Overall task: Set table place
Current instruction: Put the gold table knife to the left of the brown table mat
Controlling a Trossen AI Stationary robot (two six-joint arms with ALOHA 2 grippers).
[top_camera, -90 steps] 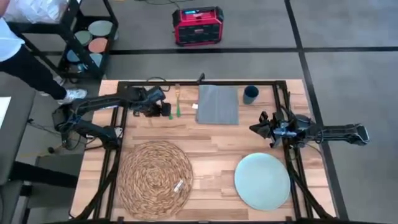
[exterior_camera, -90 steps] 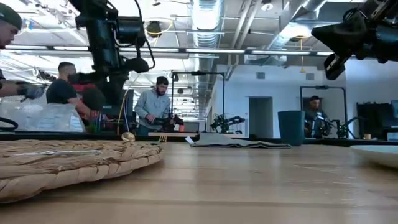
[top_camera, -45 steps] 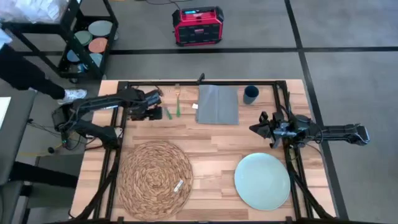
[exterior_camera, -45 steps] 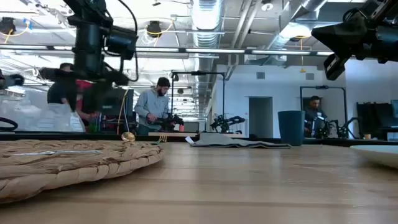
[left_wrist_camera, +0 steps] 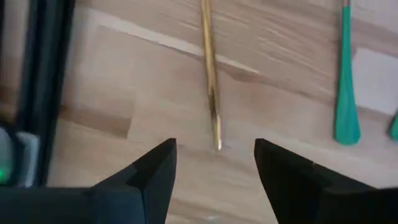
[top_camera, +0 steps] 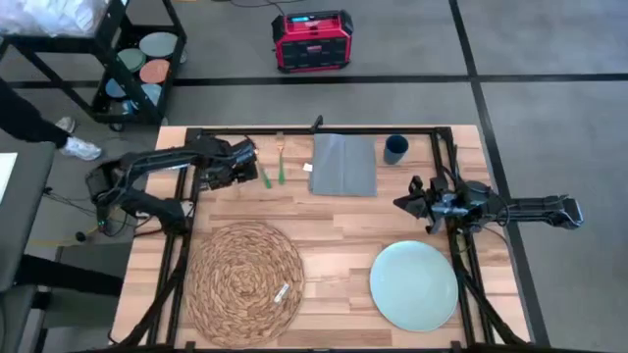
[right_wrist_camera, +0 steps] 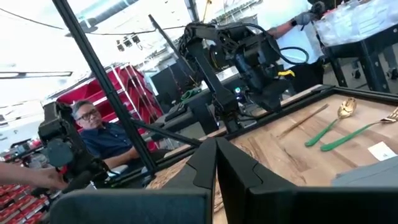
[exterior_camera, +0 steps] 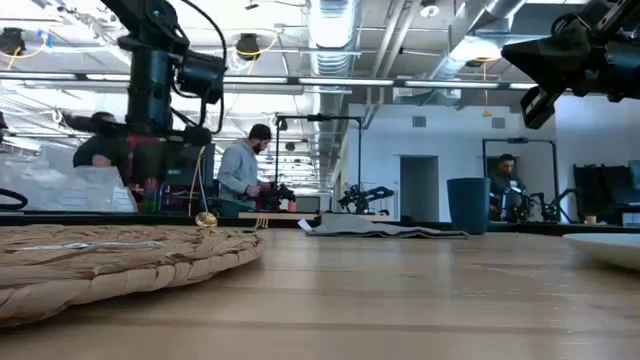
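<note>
The left hand hangs over the far left part of the wooden counter. Its two fingers are spread apart and hold nothing. Right in front of the fingers lies a thin gold piece of cutlery flat on the wood, its tip pointing into the gap between them. Two green-handled pieces lie just beside the hand, on the side toward the grey napkin. The napkin lies flat a bit further along the far edge, and the small dark cup stands past it. A black rail runs close by the hand on its other side.

The round straw mat lies on the near side of the counter, well away from the left hand. A small tag sits on it.

The right hand waits over the right side of the counter. Its fingers are pressed together and hold nothing. The pale blue-green plate lies on the near side of this hand, not touching it.

A red box sits on the floor past the counter. A black cart with round plates stands at the far left.
</note>
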